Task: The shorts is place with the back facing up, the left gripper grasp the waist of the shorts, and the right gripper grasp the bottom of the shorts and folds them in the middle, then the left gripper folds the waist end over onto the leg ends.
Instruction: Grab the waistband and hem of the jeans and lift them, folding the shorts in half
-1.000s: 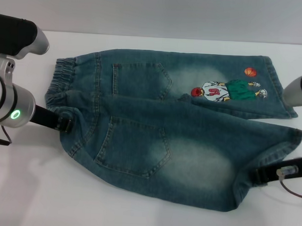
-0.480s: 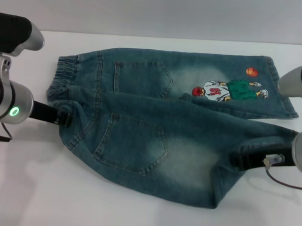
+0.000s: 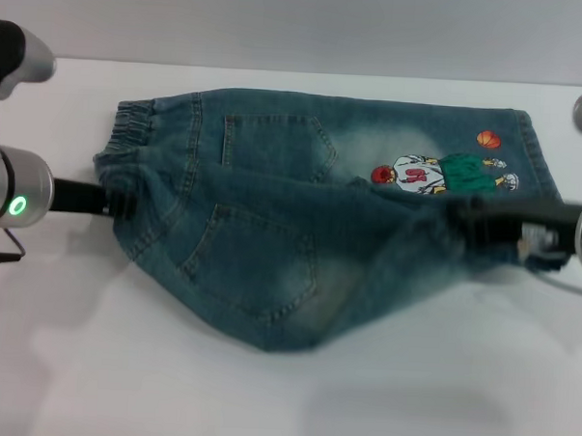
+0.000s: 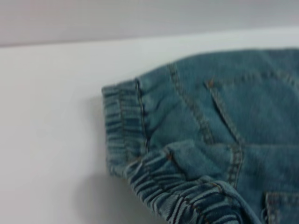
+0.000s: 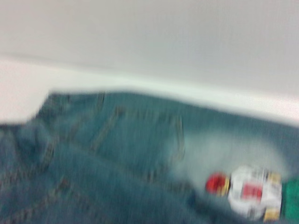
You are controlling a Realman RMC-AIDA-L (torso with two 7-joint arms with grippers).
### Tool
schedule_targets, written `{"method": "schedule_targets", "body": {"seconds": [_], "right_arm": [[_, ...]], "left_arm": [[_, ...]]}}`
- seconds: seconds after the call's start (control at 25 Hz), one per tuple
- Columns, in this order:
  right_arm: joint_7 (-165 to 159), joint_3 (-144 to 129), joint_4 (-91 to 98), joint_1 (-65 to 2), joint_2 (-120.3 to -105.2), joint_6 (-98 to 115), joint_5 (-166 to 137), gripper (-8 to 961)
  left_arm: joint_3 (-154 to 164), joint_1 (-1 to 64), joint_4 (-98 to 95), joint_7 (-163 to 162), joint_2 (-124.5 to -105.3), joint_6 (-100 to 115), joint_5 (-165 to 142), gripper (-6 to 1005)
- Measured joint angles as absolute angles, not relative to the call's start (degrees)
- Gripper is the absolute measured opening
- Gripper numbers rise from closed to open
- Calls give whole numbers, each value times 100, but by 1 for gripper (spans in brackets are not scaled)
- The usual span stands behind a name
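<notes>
White tabletop [image 3: 120, 365] fills the scene, with a pale wall beyond its far edge. Denim shorts [image 3: 270, 256] lie back side up across the middle of the table, waist toward the left edge and leg ends toward the right edge. A cartoon basketball-player patch [image 3: 438, 174] shows on the far leg.

At the left, the left gripper [image 3: 118, 203] is closed on the elastic waistband [image 4: 140, 154] at its near side, lifting that part above the flat part of the band behind it. At the right, the right gripper [image 3: 465, 221] is clamped on the hem of the near leg, which is raised and hangs between the two grippers over the far leg, its near edge sagging in a loose belly toward the front edge of the table.

The lengthwise fold appears about halfway through. To do it well, both grippers should travel toward the far edge together and level, keeping the cloth lightly taut so the sagging belly does not drag or crease. They should lower only when the near side seam lies over the far side seam, with waistband stacked on waistband and hem on hem
</notes>
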State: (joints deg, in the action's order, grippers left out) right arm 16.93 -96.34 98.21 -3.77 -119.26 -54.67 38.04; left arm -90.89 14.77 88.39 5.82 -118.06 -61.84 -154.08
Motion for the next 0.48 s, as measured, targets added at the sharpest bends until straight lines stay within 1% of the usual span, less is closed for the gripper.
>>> {"method": "schedule_targets", "body": {"seconds": [0.08, 0.48], "right_arm": [[2159, -9637, 9681, -268, -11932, -4686, 4159, 0], [3466, -9658, 8749, -154, -11916, -2866, 5610, 11]], "left_arm": [[-9055, 1383, 8872, 599, -11802, -5856, -15355, 210], [-8910, 1171, 8824, 611, -11799, -4560, -14990, 208]]}}
